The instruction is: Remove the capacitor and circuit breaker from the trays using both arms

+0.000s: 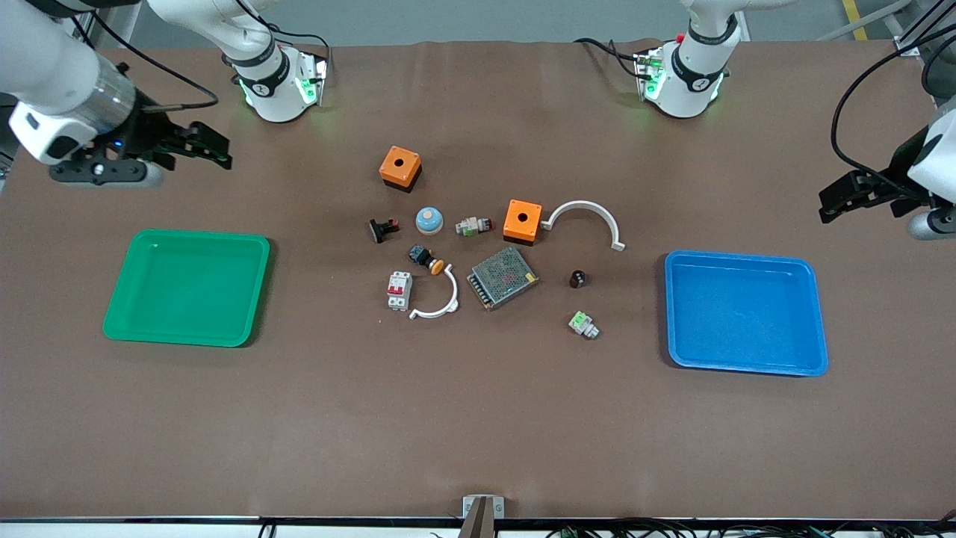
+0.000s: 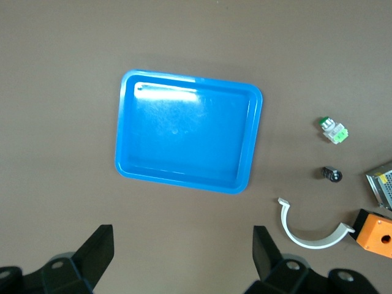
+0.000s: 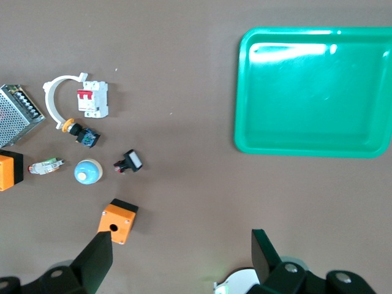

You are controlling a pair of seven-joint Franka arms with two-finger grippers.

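Right arm moves. Left gripper (image 1: 830, 203) over bare table near blue tray (image 1: 814, 314), fingers apart; right gripper (image 1: 216, 152) over bare table near green tray (image 1: 119, 310), fingers apart. Breaker (image 1: 399, 290) on table touching a white arc (image 1: 442, 300). Capacitor (image 1: 577, 279) between mesh box (image 1: 503, 278) and blue tray.

The brown table (image 1: 478, 418) carries a green tray (image 1: 119, 314) toward the right arm's end and a blue tray (image 1: 747, 366) toward the left arm's end. Between them lie the breaker (image 1: 399, 290), the capacitor (image 1: 577, 279) (well apart), two orange boxes (image 1: 400, 167), a grey mesh box (image 1: 503, 277) and two white arcs (image 1: 587, 217).
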